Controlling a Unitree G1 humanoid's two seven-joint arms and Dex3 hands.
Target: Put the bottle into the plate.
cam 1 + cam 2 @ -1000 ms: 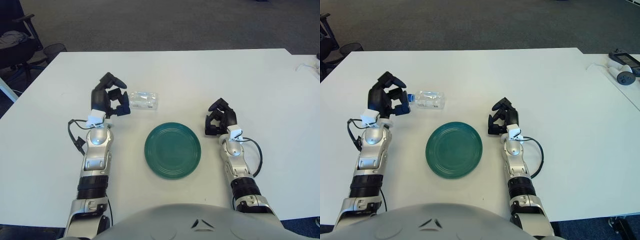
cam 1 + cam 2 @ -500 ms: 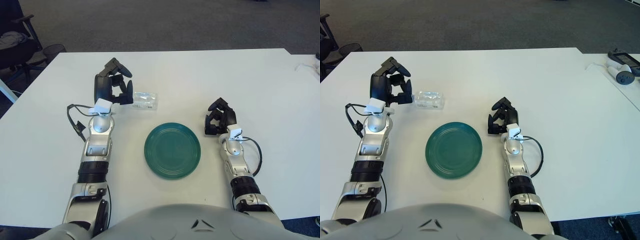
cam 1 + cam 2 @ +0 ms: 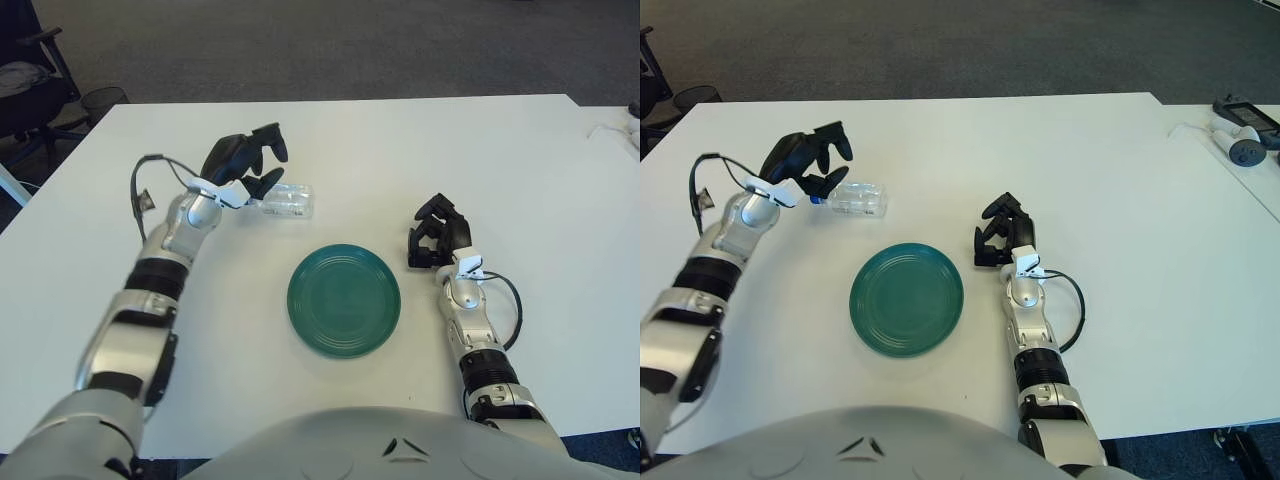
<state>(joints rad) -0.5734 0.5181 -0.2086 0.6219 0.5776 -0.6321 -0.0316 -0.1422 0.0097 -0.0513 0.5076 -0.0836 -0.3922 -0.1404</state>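
A clear plastic bottle [image 3: 286, 200] with a blue cap lies on its side on the white table, behind and left of the round green plate [image 3: 344, 303]. My left hand [image 3: 255, 167] reaches over the bottle's cap end, fingers just starting to open, close above it but not closed on it. The bottle also shows in the right eye view [image 3: 860, 199], as does the plate [image 3: 906, 299]. My right hand [image 3: 436, 237] rests on the table to the right of the plate, fingers curled, holding nothing.
The white table [image 3: 520, 170] has grey carpet beyond its far edge. A black chair [image 3: 30, 80] stands off the far left corner. A cable and small devices [image 3: 1240, 135] lie on a second table at the far right.
My left arm has stretched out and turned, and the hand has come down and to the right over the bottle's cap end. The bottle, the plate and my right hand have not moved.
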